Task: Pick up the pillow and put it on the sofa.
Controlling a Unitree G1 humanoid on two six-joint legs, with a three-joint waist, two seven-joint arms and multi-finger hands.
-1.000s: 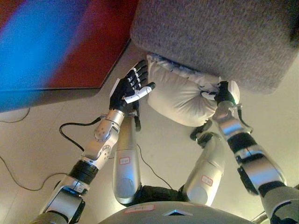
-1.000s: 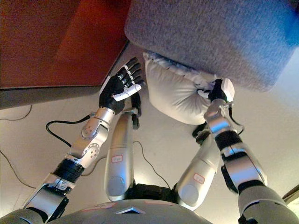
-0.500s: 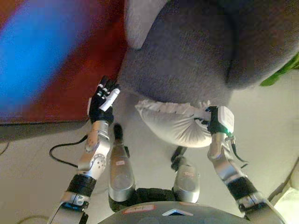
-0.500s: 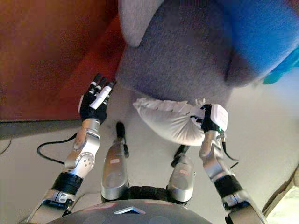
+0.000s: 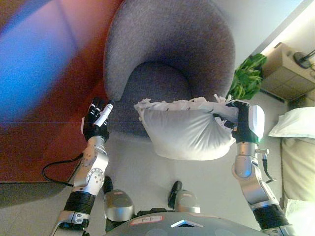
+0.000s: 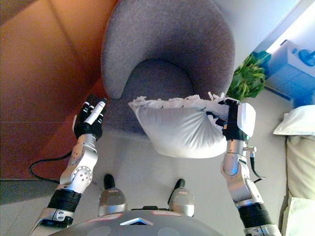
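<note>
A white pillow (image 5: 187,130) with a frilled edge hangs in the air in front of the grey round sofa chair (image 5: 167,54), just before its seat. My right hand (image 5: 239,120) is shut on the pillow's right corner and holds it up. My left hand (image 5: 96,122) is raised at the left of the chair's front edge, fingers straight and open, apart from the pillow.
A red-brown panel stands to the left. A green plant (image 5: 247,78) stands right of the chair, with a small cabinet (image 5: 281,69) behind it. White bedding (image 5: 298,132) lies at the far right.
The camera has tilted up, bringing the whole chair into view. My right hand has lifted the pillow higher, level with the seat's front. The left hand stays open beside the chair.
</note>
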